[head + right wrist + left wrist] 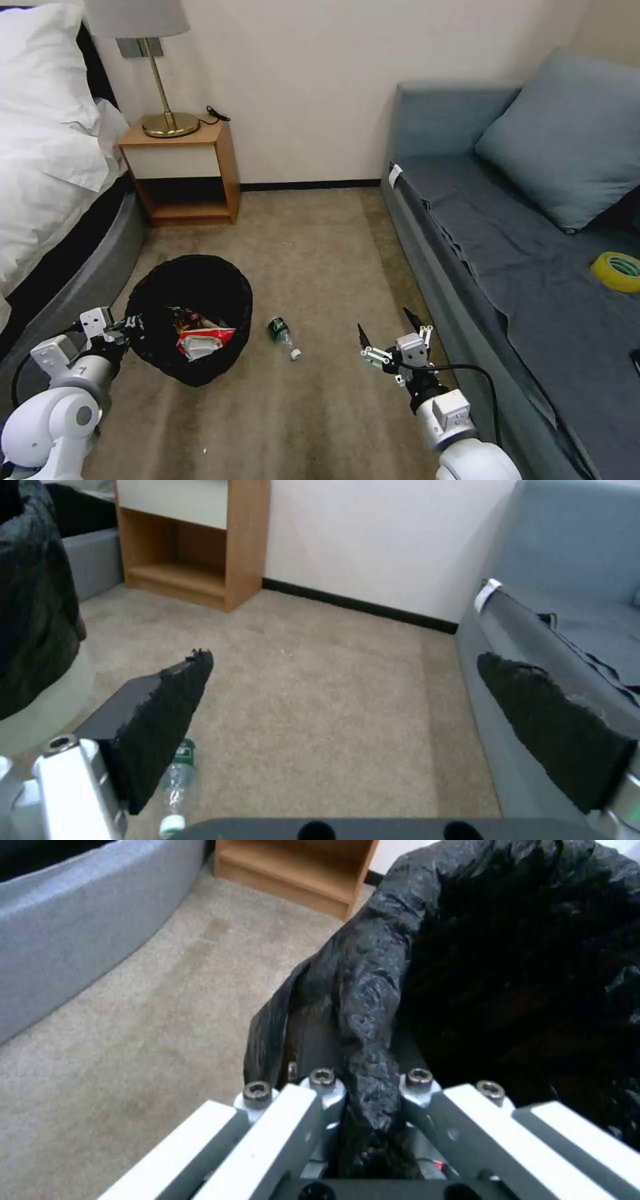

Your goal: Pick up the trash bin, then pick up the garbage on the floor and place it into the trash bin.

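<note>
Left gripper (130, 325) clamps trash bin (190, 327) rim; wrappers (200, 340) inside. Right gripper (390, 333) wide, empty. Green bottle (283, 335) remains on floor.

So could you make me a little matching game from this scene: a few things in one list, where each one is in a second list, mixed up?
Things:
1. green bottle
2. yellow tape roll
3. red-and-white wrapper
4. brass lamp

Places:
A. on the wooden nightstand
B. inside the trash bin
C. lying on the carpet between the two grippers
D. on the grey sofa

Pairs: 1-C, 2-D, 3-B, 4-A

The left gripper grips the bin's bag-covered rim; the right gripper hangs open over the carpet.
</note>
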